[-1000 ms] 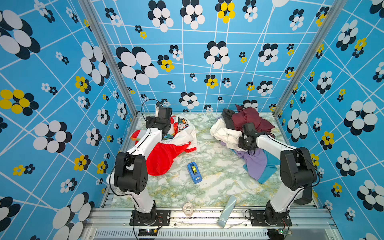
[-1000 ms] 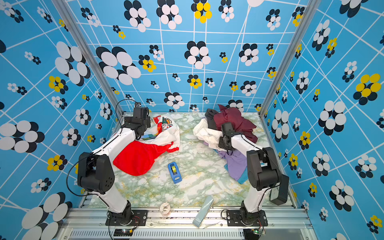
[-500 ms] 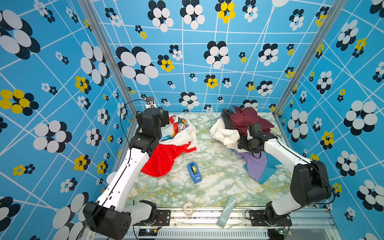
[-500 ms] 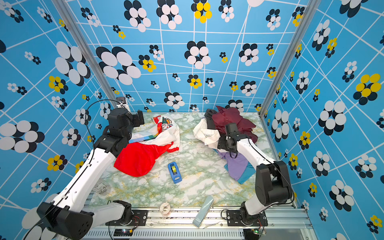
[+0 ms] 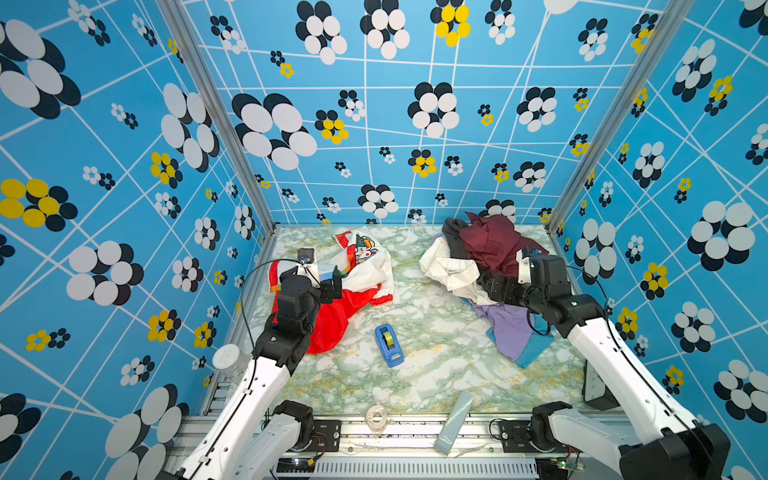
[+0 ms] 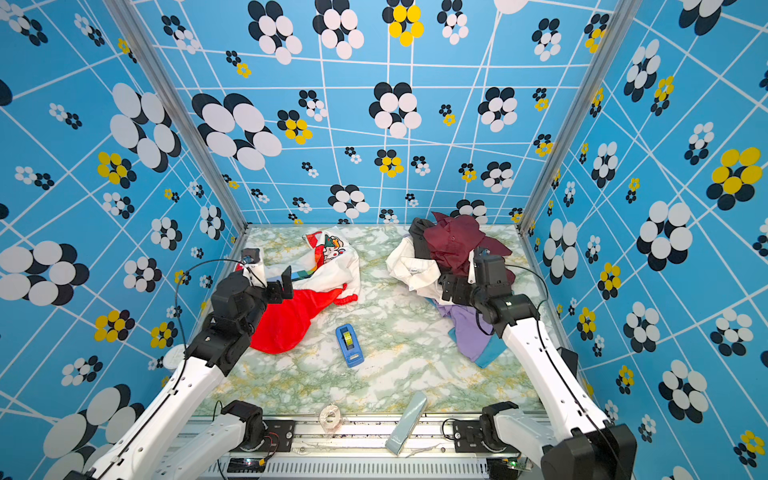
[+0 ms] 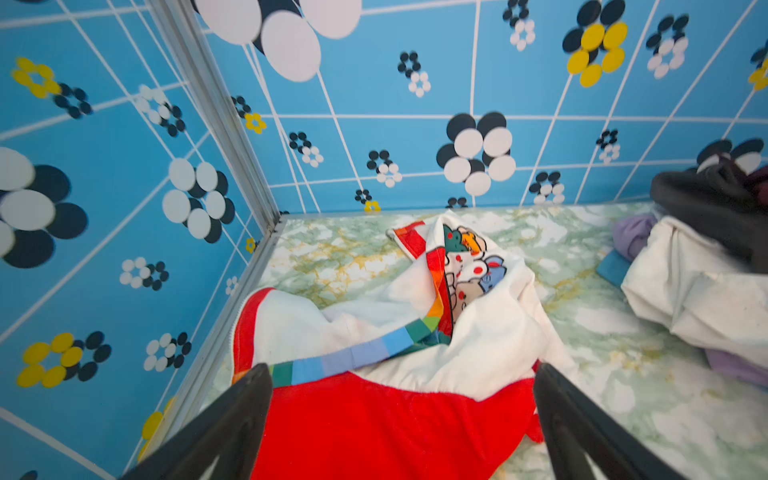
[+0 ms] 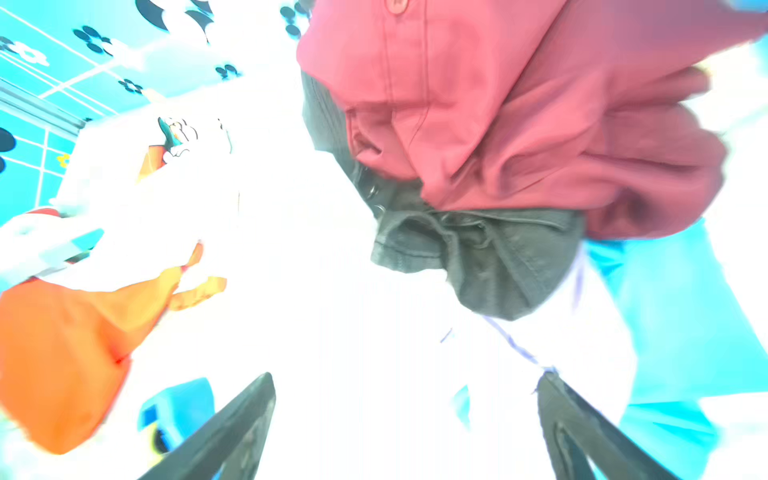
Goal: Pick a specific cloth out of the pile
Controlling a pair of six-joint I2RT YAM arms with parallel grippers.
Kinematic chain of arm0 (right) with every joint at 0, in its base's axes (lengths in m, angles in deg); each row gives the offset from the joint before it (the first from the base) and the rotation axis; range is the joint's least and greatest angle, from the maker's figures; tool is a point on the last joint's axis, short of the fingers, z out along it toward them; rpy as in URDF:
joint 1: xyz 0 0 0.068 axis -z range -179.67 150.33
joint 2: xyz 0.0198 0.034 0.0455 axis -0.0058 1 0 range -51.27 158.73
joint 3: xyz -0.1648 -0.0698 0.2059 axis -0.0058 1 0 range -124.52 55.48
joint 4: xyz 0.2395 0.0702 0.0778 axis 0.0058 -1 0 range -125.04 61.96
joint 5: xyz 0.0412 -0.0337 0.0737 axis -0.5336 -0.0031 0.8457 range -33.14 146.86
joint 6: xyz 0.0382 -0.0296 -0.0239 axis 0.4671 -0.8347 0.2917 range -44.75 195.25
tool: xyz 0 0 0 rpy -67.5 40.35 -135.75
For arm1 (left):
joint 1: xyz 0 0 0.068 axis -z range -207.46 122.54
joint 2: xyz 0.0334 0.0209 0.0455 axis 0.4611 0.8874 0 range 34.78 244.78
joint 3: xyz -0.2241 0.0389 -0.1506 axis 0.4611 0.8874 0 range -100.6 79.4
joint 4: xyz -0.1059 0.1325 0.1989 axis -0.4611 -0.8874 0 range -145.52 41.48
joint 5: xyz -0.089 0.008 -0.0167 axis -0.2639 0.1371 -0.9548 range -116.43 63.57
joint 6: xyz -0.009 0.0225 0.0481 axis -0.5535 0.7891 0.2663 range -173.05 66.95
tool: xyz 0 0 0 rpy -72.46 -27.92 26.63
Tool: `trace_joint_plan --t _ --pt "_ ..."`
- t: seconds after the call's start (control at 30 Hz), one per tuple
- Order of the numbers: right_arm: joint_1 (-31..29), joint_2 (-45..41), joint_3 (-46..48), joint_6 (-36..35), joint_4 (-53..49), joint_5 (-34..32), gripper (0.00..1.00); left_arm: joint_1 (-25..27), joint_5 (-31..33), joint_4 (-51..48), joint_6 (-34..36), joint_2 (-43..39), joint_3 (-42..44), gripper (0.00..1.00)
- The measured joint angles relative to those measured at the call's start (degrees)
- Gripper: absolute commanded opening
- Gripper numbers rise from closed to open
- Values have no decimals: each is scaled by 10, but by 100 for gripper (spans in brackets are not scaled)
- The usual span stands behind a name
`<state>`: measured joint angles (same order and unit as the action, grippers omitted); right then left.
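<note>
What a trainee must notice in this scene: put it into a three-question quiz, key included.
1. True or false: the cloth lies on the table, apart from the pile.
2. Which thing lies on the table between them, nearer the front edge? A) blue tape dispenser B) mug C) book
3. Fill in: in the wrist views, the left gripper and the right gripper both have their jaws ____.
Key: 1 true; 2 A; 3 open.
</note>
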<state>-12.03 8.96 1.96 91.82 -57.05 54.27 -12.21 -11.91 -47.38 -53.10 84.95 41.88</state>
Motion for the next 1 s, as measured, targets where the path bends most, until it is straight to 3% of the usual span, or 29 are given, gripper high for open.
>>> trace_joint_plan --t 0.2,0.37,0.5,0.67,1.0 --pt "2 -24 142 -59 155 -109 99 -39 -33 180 14 84 148 99" --pt "31 1 277 -111 367 -177 99 -77 -75 333 22 148 208 99" --pt "73 51 323 -122 500 -179 99 -98 -99 419 28 204 208 99" --pt "102 149 330 -125 648 -167 99 -126 -131 478 22 208 213 99" --pt "118 278 352 -115 834 -135 99 -142 -165 508 9 209 214 99"
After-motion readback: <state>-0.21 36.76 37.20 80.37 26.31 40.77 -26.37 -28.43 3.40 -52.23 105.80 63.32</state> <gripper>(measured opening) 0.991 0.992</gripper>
